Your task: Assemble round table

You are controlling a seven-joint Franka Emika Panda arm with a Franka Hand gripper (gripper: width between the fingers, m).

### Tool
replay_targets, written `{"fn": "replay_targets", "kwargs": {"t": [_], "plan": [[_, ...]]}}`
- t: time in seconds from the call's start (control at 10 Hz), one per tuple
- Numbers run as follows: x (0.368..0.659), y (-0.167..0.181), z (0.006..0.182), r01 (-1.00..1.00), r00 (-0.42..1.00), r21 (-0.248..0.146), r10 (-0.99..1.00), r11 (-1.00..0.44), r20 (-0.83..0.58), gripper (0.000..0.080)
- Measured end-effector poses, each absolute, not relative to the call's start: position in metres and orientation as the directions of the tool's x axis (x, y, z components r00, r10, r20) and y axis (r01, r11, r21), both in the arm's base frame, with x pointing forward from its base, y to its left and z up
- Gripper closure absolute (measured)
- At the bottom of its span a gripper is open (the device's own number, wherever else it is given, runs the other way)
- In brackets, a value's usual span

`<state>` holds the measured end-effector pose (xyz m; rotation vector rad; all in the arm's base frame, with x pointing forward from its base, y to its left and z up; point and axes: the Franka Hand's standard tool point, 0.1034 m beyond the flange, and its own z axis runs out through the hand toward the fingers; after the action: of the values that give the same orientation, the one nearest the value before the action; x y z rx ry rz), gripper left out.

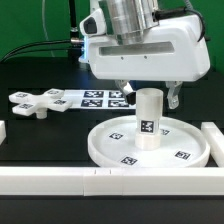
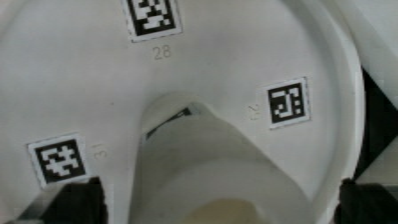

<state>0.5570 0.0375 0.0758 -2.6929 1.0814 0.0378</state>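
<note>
The large rimmed disc point(image 1: 105, 150) lies flat on the dark table, tags on its face. The short cylinder point(image 1: 148, 120) stands upright on the hub at its centre, a tag on its side. My gripper point(image 1: 150, 100) hangs straight over it, a finger on each side of the cylinder's top with a small gap on either side, so it looks open. In the wrist view the cylinder point(image 2: 205, 165) fills the middle between the dark fingers point(image 2: 71, 200), with the disc point(image 2: 214, 80) beneath. The cross-shaped piece point(image 1: 35, 101) lies at the exterior view's left, apart from the disc.
The marker board point(image 1: 100, 98) lies flat behind the disc. Long white bars run along the front point(image 1: 100, 182), at the exterior view's right point(image 1: 212, 140) and at its left edge point(image 1: 3, 130). A green wall stands behind.
</note>
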Motion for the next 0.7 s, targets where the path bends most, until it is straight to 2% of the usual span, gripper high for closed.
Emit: {"fn": "replay_targets", "kwargs": {"t": [0.2, 0.3, 0.4, 0.7], "plan": [[0.5550, 0.0378, 0.0759, -0.421, 0.906, -0.158, -0.420, -0.893, -0.043, 0.0150], [0.5554, 0.0382, 0.0768, -0.333, 0.943, -0.142, -0.333, -0.932, -0.029, 0.0150], [0.5555, 0.0386, 0.0769, -0.226, 0.974, -0.131, -0.226, -0.965, -0.013, 0.0150], [0.5554, 0.0375, 0.0765, -0.042, 0.999, -0.130, -0.044, -0.991, 0.012, 0.0150]]}}
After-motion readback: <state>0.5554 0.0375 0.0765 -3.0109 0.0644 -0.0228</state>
